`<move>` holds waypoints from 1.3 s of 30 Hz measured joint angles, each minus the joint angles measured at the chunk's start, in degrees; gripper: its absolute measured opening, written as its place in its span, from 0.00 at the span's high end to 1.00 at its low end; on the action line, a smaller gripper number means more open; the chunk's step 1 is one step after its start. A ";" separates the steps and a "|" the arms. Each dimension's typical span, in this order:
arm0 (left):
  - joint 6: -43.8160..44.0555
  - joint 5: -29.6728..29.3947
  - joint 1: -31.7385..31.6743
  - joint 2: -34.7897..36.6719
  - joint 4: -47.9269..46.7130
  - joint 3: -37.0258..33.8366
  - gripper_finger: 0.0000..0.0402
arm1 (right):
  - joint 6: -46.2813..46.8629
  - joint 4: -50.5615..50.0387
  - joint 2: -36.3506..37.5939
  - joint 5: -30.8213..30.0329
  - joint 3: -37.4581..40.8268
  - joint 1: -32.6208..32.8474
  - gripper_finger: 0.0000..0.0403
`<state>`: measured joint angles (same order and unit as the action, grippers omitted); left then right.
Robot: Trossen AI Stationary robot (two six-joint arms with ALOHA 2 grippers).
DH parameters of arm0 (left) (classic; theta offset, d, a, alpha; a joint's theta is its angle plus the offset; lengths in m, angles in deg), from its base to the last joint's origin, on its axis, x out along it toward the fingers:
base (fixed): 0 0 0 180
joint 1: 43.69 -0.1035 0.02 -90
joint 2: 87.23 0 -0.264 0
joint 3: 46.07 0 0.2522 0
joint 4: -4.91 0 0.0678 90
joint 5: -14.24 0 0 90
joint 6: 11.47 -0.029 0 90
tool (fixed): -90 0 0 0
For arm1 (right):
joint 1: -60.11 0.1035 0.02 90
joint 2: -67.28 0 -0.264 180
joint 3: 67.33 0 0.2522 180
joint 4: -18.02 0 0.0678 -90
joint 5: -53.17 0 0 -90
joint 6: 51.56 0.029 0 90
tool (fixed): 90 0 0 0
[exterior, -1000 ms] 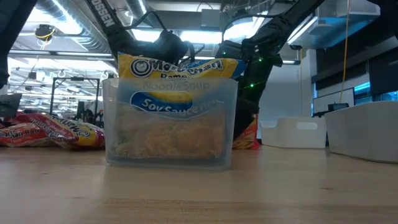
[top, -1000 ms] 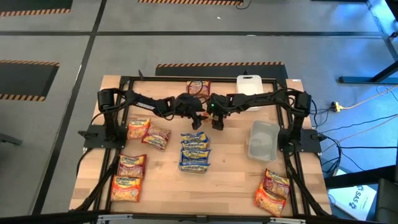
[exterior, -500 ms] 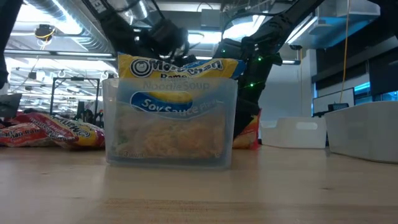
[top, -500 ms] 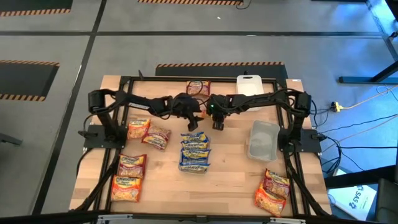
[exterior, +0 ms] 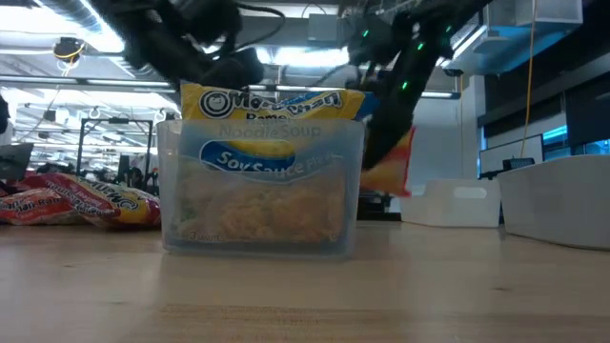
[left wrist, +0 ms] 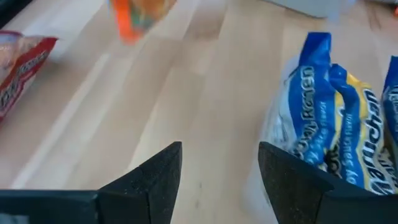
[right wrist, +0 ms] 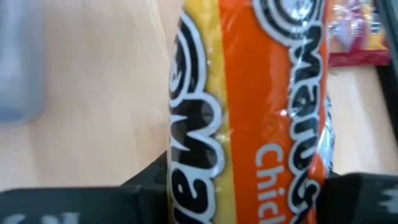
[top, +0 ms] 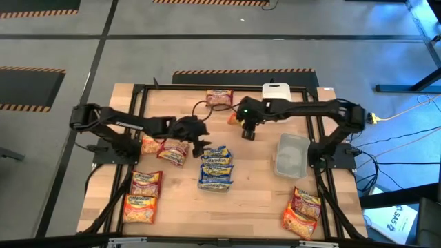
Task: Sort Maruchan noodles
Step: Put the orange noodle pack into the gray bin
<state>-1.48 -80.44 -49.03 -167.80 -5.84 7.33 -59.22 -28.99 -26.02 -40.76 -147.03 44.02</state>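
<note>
The right tool (top: 247,131) is clamped on an orange-and-yellow noodle packet (right wrist: 249,106) and holds it up off the counter (top: 255,193), near the far middle. The left tool (left wrist: 217,180) is released, with nothing in it, just left of the blue packets (top: 216,167). Those blue packets stand in a clear box (exterior: 262,186) in the middle of the counter. More orange packets (top: 141,196) lie on the left side. A dark red packet and an orange one lie at the near right. One more packet (top: 219,98) lies at the far edge.
</note>
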 joint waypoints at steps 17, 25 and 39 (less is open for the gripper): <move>4.04 -2.84 11.04 1.20 15.22 -8.97 0.49 | 20.16 -31.09 25.49 -1.20 0.00 9.28 0.66; 3.40 -2.81 11.19 1.20 15.93 -8.97 0.49 | 34.70 -42.75 34.93 -5.03 0.00 17.09 0.66; 3.44 -2.78 11.17 1.20 16.25 -8.97 0.49 | 44.09 -40.05 44.79 -7.98 16.66 24.39 0.65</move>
<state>1.96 -83.21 -37.86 -166.60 10.41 -1.63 -15.13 -69.04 18.77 -48.73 -130.37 68.41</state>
